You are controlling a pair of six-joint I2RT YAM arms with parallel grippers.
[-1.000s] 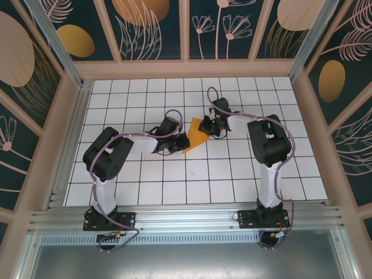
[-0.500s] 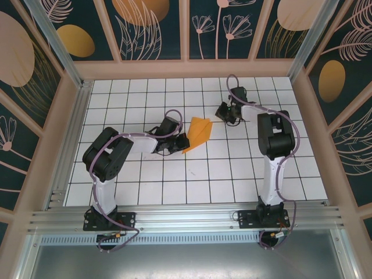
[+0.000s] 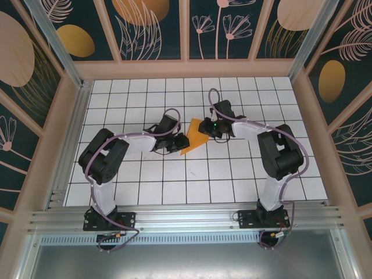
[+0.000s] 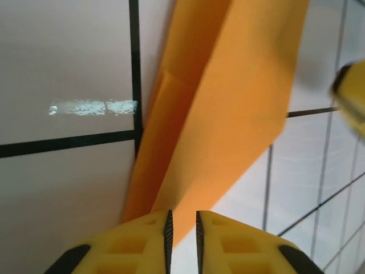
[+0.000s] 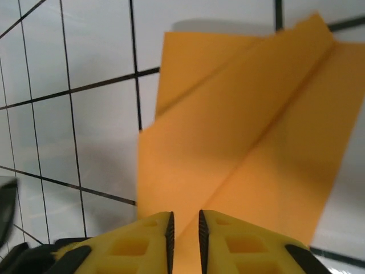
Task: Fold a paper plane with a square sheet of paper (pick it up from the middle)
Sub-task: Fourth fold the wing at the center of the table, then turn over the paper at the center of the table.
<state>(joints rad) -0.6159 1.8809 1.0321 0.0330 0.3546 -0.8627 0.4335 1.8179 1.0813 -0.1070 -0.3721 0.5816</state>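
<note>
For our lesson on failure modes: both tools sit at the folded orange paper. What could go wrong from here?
1. The left tool has its jaws narrowly apart over the edge of the folded orange paper plane; pulling back could drag or crumple it.
2. The right tool sits just as close at the other end, so uneven pulls might tear the paper or open its creases.

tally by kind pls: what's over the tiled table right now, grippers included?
Folded orange paper: 1
Grippers: 2, the left gripper and the right gripper
Total: 3
</note>
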